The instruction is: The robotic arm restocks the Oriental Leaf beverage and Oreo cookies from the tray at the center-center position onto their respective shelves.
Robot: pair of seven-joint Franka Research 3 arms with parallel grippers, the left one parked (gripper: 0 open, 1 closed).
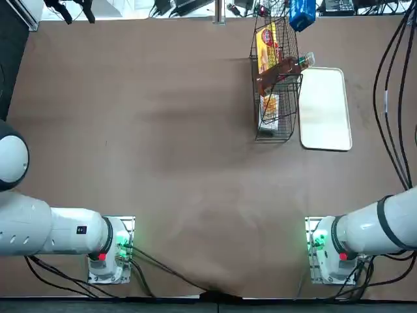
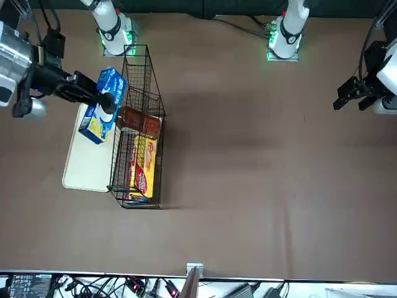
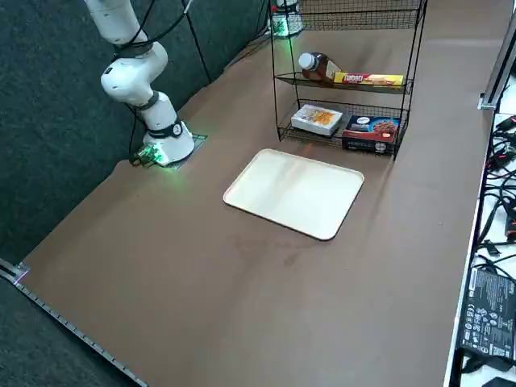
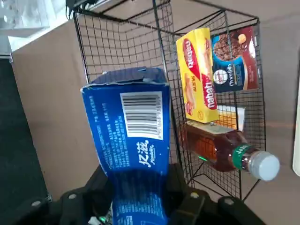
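The blue Oreo cookies packet [image 4: 133, 140] hangs in the air, with my right gripper [image 4: 140, 190] shut on its lower end. In the front view the gripper [image 2: 99, 94] holds the packet [image 2: 102, 108] high beside the upper tiers of the wire shelves [image 2: 139, 130], over the tray's end. The Oriental Leaf beverage [image 3: 318, 66] lies on its side on a middle shelf, white cap [image 4: 262, 165] poking out towards the tray side. Beside the rack, the white tray [image 3: 294, 192] has nothing on it.
A yellow-and-red box [image 4: 199, 79] and a dark cookie box [image 3: 371, 133] sit in the rack, with a pale box [image 3: 317, 118] on the bottom tier. Black cables [image 1: 391, 98] run along the table's right side. Equipment lines the far edge [image 1: 195, 6].
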